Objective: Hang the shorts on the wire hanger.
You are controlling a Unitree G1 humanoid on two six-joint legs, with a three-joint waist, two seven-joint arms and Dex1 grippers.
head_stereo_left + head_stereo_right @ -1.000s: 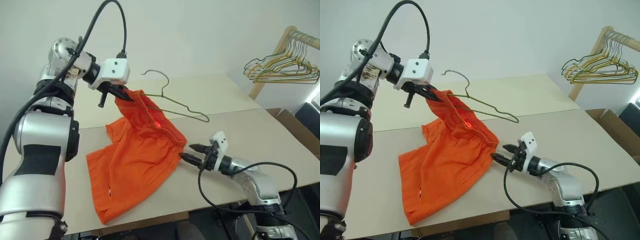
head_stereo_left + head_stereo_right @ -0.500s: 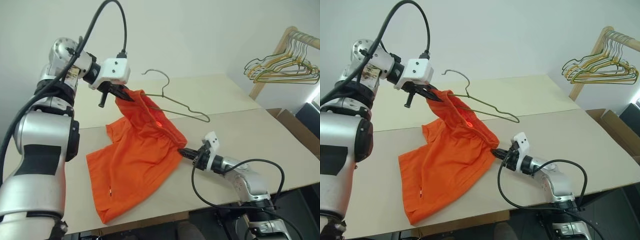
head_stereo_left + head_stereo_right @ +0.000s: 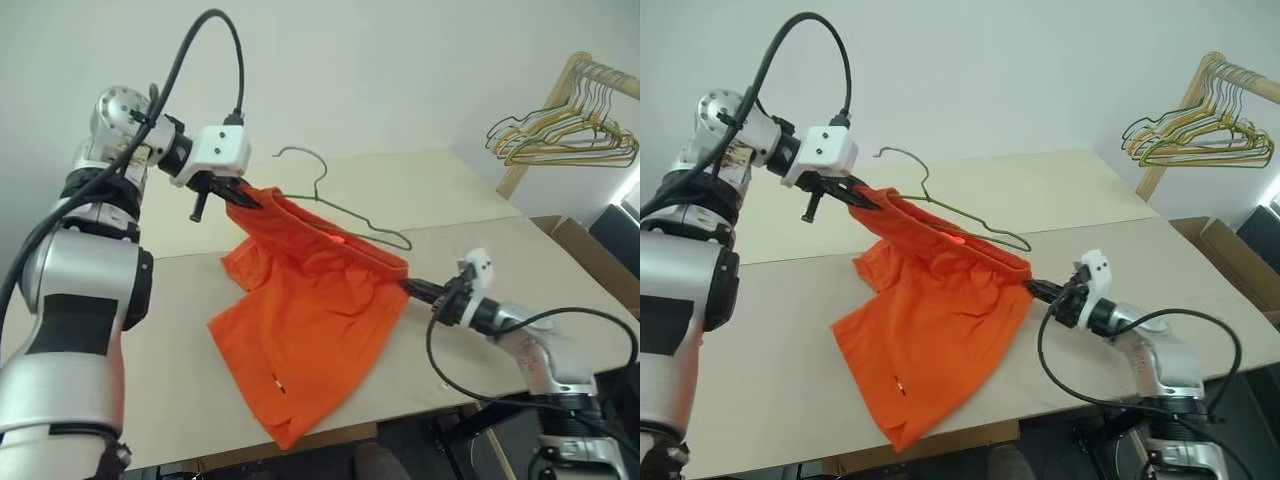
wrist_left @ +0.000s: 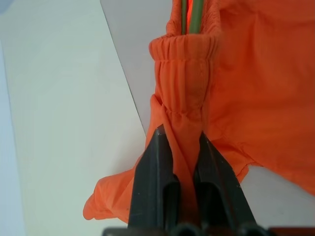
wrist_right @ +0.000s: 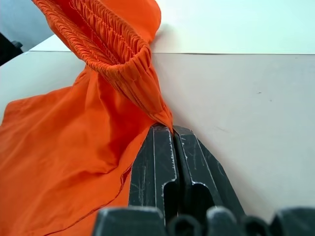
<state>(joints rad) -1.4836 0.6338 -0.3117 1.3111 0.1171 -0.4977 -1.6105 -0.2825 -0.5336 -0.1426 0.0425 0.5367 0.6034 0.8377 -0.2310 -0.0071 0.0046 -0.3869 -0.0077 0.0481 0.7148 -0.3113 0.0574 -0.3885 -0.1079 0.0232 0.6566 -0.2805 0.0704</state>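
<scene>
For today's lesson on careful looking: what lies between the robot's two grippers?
The shorts' waistband stretches from the left gripper to the right gripper, both shut on it, with the wire hanger running inside it. The left eye view shows this.

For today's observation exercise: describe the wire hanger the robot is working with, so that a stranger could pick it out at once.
Start at the long beige table and find the bright orange fabric shorts stretched above it. The single thin dark olive-green wire hanger runs through their gathered waistband, hook curving up behind. Unlike the bunch of pale green, yellow and grey wire hangers on the wooden rack at far right, it is alone.
</scene>
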